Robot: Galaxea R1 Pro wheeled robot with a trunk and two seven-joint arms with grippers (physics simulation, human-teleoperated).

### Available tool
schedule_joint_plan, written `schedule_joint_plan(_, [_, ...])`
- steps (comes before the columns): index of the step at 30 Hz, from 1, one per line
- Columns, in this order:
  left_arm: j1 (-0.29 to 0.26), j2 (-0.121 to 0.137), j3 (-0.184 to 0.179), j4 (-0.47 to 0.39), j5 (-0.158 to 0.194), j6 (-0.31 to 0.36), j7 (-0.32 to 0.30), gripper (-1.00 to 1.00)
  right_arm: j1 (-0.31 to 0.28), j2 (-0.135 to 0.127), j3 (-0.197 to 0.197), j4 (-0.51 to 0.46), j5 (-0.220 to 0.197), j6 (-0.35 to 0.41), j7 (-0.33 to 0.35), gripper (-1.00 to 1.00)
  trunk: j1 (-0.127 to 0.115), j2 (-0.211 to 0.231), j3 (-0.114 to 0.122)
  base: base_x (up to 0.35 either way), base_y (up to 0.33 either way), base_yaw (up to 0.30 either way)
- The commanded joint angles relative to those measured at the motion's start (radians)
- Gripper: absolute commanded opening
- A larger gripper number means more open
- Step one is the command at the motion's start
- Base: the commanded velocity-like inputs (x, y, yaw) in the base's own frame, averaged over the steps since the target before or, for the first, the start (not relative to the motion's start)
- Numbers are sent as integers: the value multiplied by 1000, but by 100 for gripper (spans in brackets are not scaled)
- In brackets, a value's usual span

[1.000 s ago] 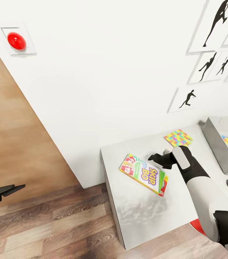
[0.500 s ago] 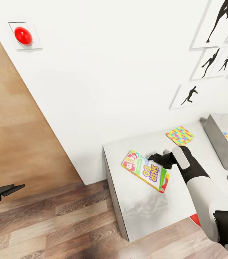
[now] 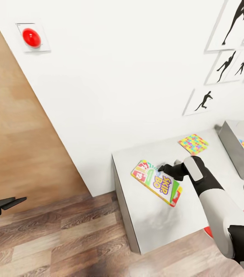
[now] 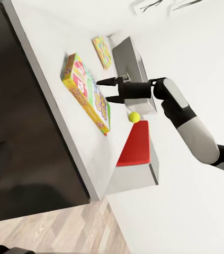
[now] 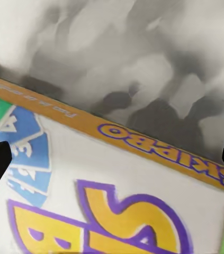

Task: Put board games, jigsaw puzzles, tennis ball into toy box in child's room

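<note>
Directly under spread right gripper [image 3: 163, 168]: SKIP-BO box [image 3: 156, 183], flat on table [image 3: 164, 223].

the flat game box [image 3: 156, 183] on the table [image 3: 152, 223] carried "skip bo" in big yellow letters; its orange edge [image 5: 164, 153] read "skip·bo" in purple.

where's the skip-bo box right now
In the head view the SKIP-BO box lies flat on the table near its left end, directly under the open right gripper, with a jigsaw puzzle further back toward the wall.
</note>
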Motion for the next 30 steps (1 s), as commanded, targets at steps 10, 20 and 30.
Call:
schedule_joint_plan(10, [-1, 0, 0, 0, 0, 11, -4, 100, -1, 2, -1, -2, -11, 3, -10, 100, 0, -2, -2, -75, 73, 0])
schedule_joint_plan(20, [-1, 0, 1, 0, 0, 10, -4, 100, -1, 5, -1, -1, -11, 3, -10, 100, 0, -2, -2, -58, 150, 0])
schedule_joint_plan(30, [-1, 0, 1, 0, -1, 11, -4, 100, -1, 5, -1, -2, -11, 3, -10, 100, 0, -2, -2, -58, 92, 0])
